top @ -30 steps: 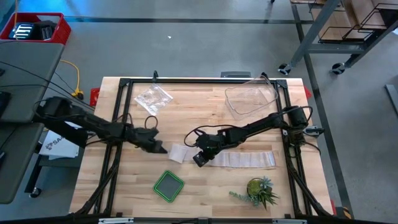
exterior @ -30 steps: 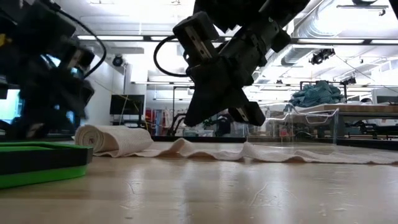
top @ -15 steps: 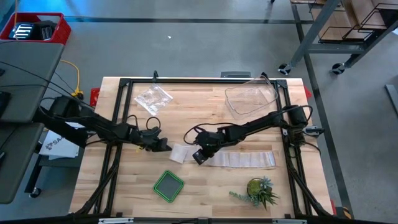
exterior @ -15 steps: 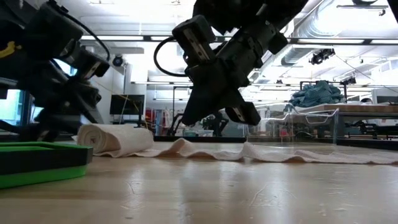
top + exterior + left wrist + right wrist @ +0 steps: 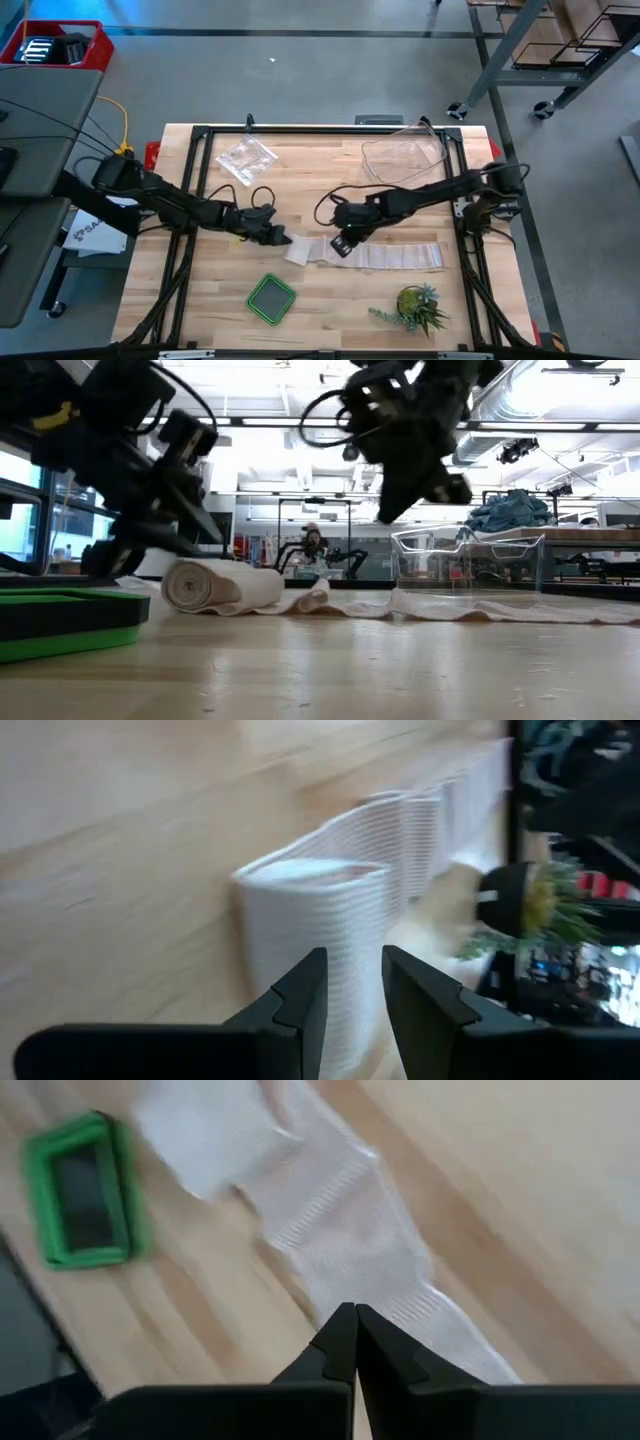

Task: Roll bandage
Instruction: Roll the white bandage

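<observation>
The bandage (image 5: 365, 254) is soft, light gauze, likely to slacken; best taken at the roll's ends. Left gripper (image 5: 281, 238) fingers narrowly parted beside the roll; right gripper (image 5: 340, 246) fingers closed, empty, above the strip.

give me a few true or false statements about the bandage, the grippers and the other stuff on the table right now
1. The bandage is partly rolled, with a flat strip trailing from the roll. True.
2. The right gripper is wide open. False: its fingers are shut.
3. The left gripper is at the rolled end. True.
4. The green tray holds the roll. False: the roll lies on the table.
5. The clear tub sits on the strip. False: they are apart.
</observation>
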`<action>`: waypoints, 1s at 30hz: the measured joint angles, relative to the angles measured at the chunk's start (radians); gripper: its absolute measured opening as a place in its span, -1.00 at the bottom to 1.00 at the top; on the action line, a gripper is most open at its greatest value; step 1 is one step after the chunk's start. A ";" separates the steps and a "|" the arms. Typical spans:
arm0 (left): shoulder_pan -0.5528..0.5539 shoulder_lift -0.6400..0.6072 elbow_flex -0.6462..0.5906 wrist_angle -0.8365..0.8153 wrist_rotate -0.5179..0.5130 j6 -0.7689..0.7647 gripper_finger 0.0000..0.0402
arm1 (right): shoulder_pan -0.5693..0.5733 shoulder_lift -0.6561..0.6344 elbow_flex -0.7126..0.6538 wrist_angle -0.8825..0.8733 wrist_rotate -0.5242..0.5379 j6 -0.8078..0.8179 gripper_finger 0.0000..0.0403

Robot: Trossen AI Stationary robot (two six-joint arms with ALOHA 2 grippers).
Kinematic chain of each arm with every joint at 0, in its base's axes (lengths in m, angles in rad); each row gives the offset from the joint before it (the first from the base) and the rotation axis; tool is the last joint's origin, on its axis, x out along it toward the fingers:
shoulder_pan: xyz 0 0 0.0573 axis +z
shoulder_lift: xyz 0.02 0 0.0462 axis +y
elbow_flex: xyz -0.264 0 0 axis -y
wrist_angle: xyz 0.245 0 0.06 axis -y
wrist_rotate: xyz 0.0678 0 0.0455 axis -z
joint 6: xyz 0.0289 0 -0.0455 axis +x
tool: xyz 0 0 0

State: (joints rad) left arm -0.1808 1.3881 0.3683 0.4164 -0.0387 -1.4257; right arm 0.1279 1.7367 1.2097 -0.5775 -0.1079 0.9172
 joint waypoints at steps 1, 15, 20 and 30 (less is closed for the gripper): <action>0.006 -0.023 0.000 -0.021 0.000 0.009 -0.55 | 0.003 -0.019 -0.014 -0.031 0.004 0.007 -1.00; 0.004 -0.146 0.140 -0.294 -0.031 0.127 -0.63 | 0.115 -0.238 -0.507 0.322 0.031 0.472 -1.00; 0.005 0.031 0.356 -0.454 0.048 0.393 -0.72 | 0.122 -0.239 -0.519 0.342 0.050 0.489 -1.00; 0.002 0.276 0.655 -0.808 0.072 0.869 -0.99 | 0.120 -0.240 -0.518 0.386 0.079 0.489 -1.00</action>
State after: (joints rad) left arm -0.1793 1.6640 1.0238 -0.3914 0.0329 -0.5562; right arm 0.2478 1.4971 0.6914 -0.1913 -0.0290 1.4067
